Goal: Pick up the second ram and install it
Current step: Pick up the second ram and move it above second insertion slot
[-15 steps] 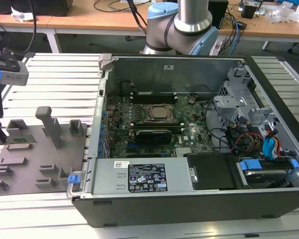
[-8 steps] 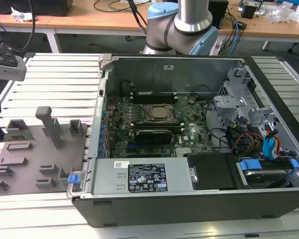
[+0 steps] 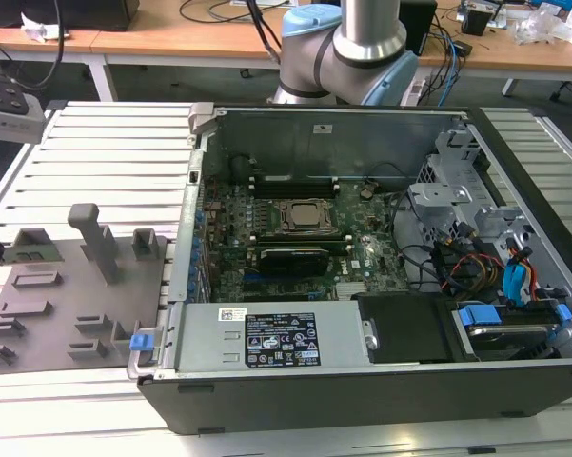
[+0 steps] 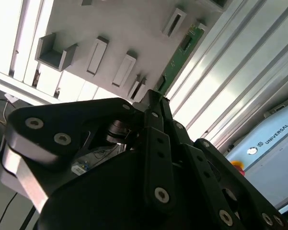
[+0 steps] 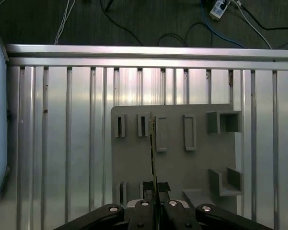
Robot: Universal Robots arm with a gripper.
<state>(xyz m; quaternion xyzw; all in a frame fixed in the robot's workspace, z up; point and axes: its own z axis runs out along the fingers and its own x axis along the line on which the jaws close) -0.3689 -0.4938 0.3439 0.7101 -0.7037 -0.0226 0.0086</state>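
Now the exterior view has the open computer (image 3: pixel 362 390) beside a gray plate (image 3: pixel 67 290). Second wrist view: the gripper (image 4: pixel 155 98) pinches the green memory stick (image 4: pixel 182 52) by its end, over that plate. First wrist view: it squeezes the stick's flat sides. The stick seems light, stiff and easy to break.

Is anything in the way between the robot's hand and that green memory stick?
Nothing visible: in the second wrist view the hand sits right at the end of the green memory stick, above the gray plate.
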